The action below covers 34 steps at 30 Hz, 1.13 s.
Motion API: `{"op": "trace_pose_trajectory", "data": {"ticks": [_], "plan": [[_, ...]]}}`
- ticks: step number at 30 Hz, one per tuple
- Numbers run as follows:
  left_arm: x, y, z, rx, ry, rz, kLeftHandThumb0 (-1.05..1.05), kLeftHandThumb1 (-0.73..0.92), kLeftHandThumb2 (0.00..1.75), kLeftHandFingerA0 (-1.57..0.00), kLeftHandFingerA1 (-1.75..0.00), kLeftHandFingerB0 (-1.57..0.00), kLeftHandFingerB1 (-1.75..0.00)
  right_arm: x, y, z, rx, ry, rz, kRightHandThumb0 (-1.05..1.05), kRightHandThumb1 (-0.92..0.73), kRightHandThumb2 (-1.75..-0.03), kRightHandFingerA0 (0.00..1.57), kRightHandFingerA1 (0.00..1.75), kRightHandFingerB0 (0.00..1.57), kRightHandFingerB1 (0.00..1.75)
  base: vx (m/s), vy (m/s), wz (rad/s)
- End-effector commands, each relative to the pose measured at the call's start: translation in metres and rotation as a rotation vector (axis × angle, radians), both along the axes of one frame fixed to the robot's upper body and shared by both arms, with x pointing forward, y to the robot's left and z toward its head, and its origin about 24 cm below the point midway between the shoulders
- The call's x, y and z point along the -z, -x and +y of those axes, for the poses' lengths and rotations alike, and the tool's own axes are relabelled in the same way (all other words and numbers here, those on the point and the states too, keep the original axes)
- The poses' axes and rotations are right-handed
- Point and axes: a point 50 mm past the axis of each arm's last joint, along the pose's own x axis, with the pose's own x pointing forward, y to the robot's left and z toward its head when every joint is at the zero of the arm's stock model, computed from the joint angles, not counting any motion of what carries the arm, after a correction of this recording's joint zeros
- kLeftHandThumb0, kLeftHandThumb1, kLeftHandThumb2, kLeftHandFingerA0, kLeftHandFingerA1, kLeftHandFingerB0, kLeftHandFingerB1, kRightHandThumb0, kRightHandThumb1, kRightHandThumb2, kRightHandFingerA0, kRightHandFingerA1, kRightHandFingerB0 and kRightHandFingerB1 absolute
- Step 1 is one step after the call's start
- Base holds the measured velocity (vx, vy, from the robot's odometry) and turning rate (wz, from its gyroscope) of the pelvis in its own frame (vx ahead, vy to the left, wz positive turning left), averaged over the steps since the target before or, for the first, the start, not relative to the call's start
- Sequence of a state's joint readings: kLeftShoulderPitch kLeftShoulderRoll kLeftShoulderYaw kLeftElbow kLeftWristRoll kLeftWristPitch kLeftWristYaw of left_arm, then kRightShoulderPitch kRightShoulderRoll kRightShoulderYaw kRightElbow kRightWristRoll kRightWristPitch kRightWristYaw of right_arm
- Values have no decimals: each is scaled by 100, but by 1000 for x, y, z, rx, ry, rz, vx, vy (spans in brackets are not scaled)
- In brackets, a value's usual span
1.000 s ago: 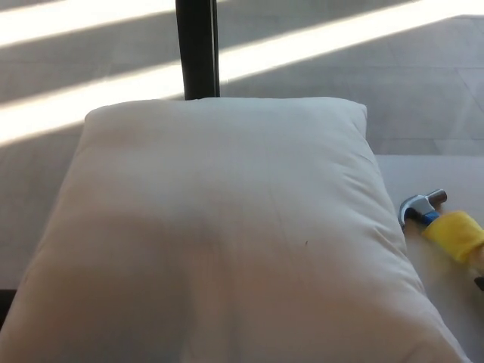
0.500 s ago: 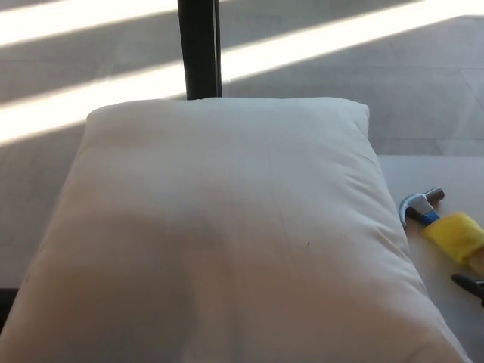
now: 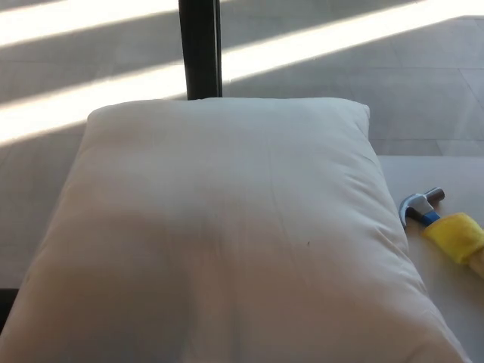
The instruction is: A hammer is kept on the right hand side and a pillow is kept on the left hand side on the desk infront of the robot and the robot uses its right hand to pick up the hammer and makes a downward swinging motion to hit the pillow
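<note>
Big white pillow [image 3: 227,242] filling most of the head view, lying flat on the pale desk [image 3: 446,302], plump, lightly creased, one tiny dark speck right of centre. Hammer [image 3: 442,227] off to the right on the desk, just beside the pillow's right edge, lying flat: metal head with claw curving left and down, a blue collar below it, then a yellow wrap on the handle running out of the picture at the right edge. Nothing gripping the hammer. Neither robot hand anywhere in view, so no telling whether released or clenched. Beyond the pillow, a dark upright post [image 3: 200,49] rising from behind its top edge, and a grey floor [image 3: 378,83] crossed by bright bands of sunlight.
</note>
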State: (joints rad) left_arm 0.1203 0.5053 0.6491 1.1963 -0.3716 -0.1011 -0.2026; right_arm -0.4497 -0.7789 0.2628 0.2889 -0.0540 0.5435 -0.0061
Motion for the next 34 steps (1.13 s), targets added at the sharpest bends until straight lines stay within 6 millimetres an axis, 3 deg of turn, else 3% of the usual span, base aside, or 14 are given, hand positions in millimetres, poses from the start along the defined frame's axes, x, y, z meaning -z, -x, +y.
{"op": "trace_pose_trajectory", "data": {"ticks": [1, 3, 4, 16, 18, 19, 22, 23, 24, 28, 29, 30, 33, 34], "plan": [[-12, 0, 11, -6, -27, -13, -54, 77, 63, -60, -45, -57, -43, -19, 42, -64, 277, -256, -325, -63, -62, -66, 0, 16, 11, 27, 0, 0, 0], [-14, -1, 12, 8, -34, -16, -54, 77, 63, -60, -44, -56, -43, -21, 59, -82, 368, -292, -415, -65, -50, -88, 0, 23, 8, 38, 0, 0, 0], [-14, -2, 12, 5, -34, -21, -53, 78, 63, -59, -44, -53, -42, -19, 77, -101, 499, -307, -517, -55, -67, -61, 4, 33, 24, 29, 0, 0, 0], [-11, -3, 11, -16, -29, -7, -52, 78, 63, -62, -45, -57, -43, 57, 184, -151, 1116, -318, -644, -45, -71, -62, 17, 48, 37, 37, 0, 0, 0], [-11, -3, 11, -7, -21, -14, -52, 79, 64, -59, -44, -54, -42, 77, 203, -151, 1228, -364, -636, -53, -58, -91, 12, 56, 26, 51, 0, 0, 0], [-11, -3, 11, -7, -22, -11, -53, 78, 63, -60, -44, -55, -42, 83, 209, -150, 1264, -385, -645, -50, -76, -62, 13, 58, 32, 42, 0, 0, 0], [-8, -1, 9, -29, -8, -6, -54, 77, 63, -60, -44, -56, -42, 94, 217, -150, 1349, -468, -688, -48, -74, -62, 9, 58, 32, 41, 0, 0, 0], [-6, 0, 7, -24, -5, -8, -54, 77, 63, -59, -45, -56, -43, 101, 217, -151, 1381, -568, -667, -53, -80, -63, 0, 39, 17, 40, 0, 0, 0], [-5, 0, 6, -21, -4, -9, -54, 77, 63, -59, -45, -55, -43, 105, 216, -151, 1390, -623, -661, -57, -73, -88, 0, 18, 6, 41, 0, 0, 0], [-3, 0, 5, -43, 4, -3, -53, 78, 63, -61, -45, -55, -43, 115, 204, -143, 1502, -822, -805, -53, -71, -93, 0, 17, 2, 17, 0, 0, 0], [-2, 0, 4, -46, 6, 5, -52, 78, 63, -62, -45, -57, -43, 115, 198, -139, 1557, -870, -850, -43, -83, -64, 0, 45, 0, 24, 0, 0, 0], [-1, 0, 3, -53, 6, 12, -53, 77, 63, -63, -45, -59, -43, 122, 189, -131, 1598, -942, -882, -50, -75, -94, 0, 42, 0, 11, 0, 0, 0], [3, 2, 0, -59, 20, 10, -52, 77, 63, -63, -45, -59, -43, 132, 191, -124, 1577, -959, -857, -53, -72, -92, 0, 47, 0, 14, 0, 0, 0], [3, 2, 0, -60, 17, 8, -53, 77, 63, -64, -47, -57, -44, 135, 191, -121, 1565, -963, -848, -45, -86, -65, 6, 68, 0, 27, 0, 0, 0]]}}
